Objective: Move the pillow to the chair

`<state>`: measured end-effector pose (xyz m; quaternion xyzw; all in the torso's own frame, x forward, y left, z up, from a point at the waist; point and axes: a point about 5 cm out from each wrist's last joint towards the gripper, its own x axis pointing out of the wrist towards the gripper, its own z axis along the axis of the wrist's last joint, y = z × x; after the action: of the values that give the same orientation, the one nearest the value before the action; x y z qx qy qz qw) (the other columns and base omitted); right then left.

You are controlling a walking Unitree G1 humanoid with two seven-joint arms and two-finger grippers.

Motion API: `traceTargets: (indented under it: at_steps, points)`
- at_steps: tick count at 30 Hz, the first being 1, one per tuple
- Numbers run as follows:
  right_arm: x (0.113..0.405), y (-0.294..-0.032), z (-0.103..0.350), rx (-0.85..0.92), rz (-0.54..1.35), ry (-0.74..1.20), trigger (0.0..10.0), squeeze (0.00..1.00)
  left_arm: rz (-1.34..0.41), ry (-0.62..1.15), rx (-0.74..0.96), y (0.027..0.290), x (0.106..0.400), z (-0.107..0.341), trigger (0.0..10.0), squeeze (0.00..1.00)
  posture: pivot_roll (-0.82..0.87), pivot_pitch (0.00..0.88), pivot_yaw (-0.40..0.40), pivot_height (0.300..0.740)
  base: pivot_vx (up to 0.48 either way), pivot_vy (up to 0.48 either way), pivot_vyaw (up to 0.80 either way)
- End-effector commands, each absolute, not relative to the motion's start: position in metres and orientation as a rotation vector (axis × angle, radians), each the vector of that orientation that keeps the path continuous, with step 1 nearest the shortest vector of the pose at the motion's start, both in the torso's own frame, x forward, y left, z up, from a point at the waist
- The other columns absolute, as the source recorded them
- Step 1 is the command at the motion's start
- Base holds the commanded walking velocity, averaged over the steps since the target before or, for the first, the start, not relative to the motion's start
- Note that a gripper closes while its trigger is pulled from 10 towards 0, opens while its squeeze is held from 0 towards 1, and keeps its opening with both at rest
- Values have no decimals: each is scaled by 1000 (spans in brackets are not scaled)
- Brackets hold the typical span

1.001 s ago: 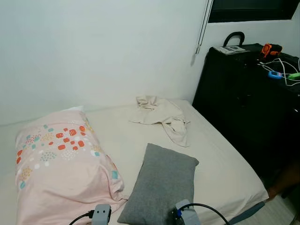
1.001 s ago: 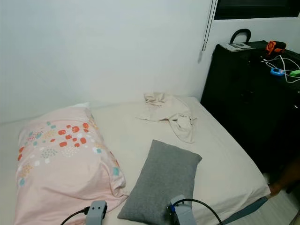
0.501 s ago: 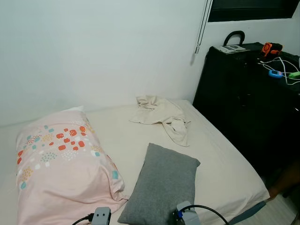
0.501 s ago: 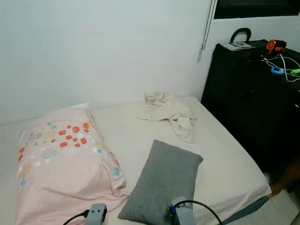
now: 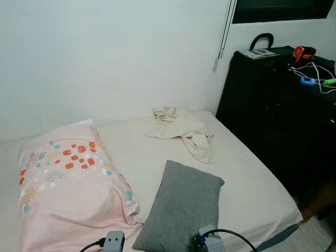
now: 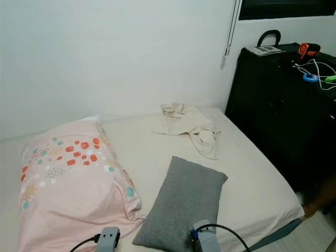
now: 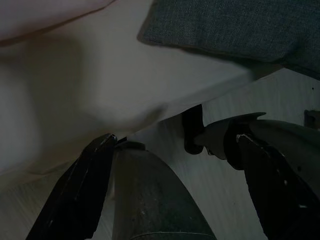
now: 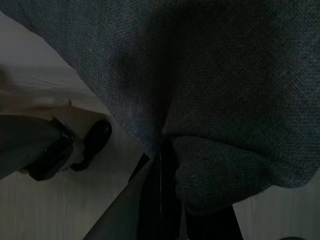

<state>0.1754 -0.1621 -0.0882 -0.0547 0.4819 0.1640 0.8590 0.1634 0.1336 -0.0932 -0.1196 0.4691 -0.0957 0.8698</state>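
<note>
A grey pillow lies slantwise near the foot edge of the bed, beside a pink patterned pillow. My two wrists show at the bottom of the eye views, the right one over the grey pillow's near edge. In the right wrist view the grey pillow is very close, and my right gripper has its fingers pressed together at the pillow's overhanging corner. My left gripper is open below the mattress edge, with the grey pillow beyond it.
A crumpled beige cloth lies at the far side of the bed. A tall black cabinet with cables and small items on top stands close along the bed's right. White wall behind. Pale floor shows at the bed's right corner.
</note>
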Motion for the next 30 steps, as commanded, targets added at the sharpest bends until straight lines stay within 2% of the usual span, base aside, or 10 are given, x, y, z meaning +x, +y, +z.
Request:
traceTargets:
  at_steps: [1,30]
  points:
    - [167,-160,-92,-80,343,1039,10000,0,-203,999,-235,135,161,-94,10000,0,57,0,-39,740,0,0,0]
    - [174,-163,-89,-59,297,1026,10000,0,-199,1004,-218,136,171,-91,10000,0,24,0,-19,740,0,0,0]
